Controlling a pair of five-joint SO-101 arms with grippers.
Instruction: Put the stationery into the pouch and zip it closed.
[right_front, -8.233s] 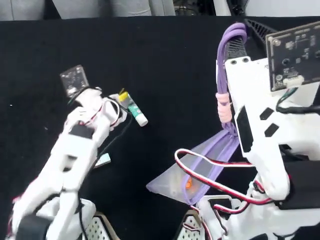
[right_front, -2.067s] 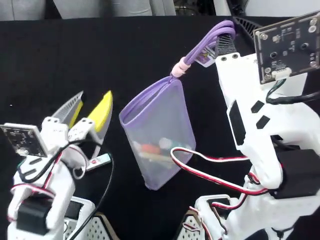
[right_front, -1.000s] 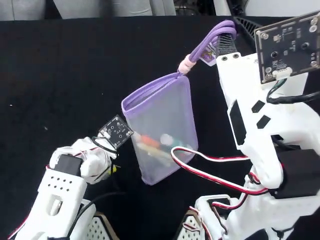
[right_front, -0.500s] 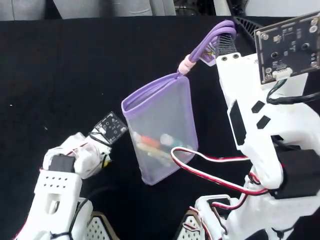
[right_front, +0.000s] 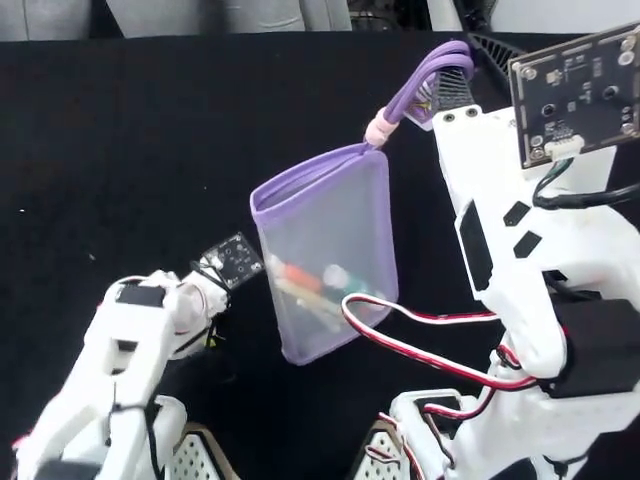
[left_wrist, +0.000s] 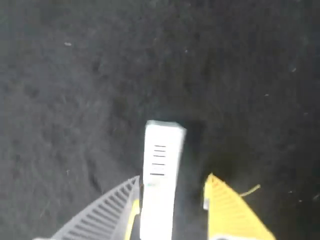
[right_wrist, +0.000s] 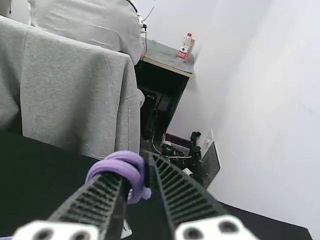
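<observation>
Pouch (right_front: 325, 260) hangs above the black table (right_front: 150, 120) by its purple strap (right_front: 425, 80), which your right gripper (right_wrist: 136, 167) holds pinched between its fingers; pens (right_front: 310, 285) lie in its lower end. Your left gripper (left_wrist: 172, 179) is down at the table, fingers spread either side of a small white block (left_wrist: 161, 165), the grey finger just beside it.

The white item (left_wrist: 161, 160) at the left tool (left_wrist: 172, 182) is cut off at the frame edge; the stationery (right_front: 310, 285) within the pouch (right_front: 320, 215) is blurred but can be made out as pens.
</observation>
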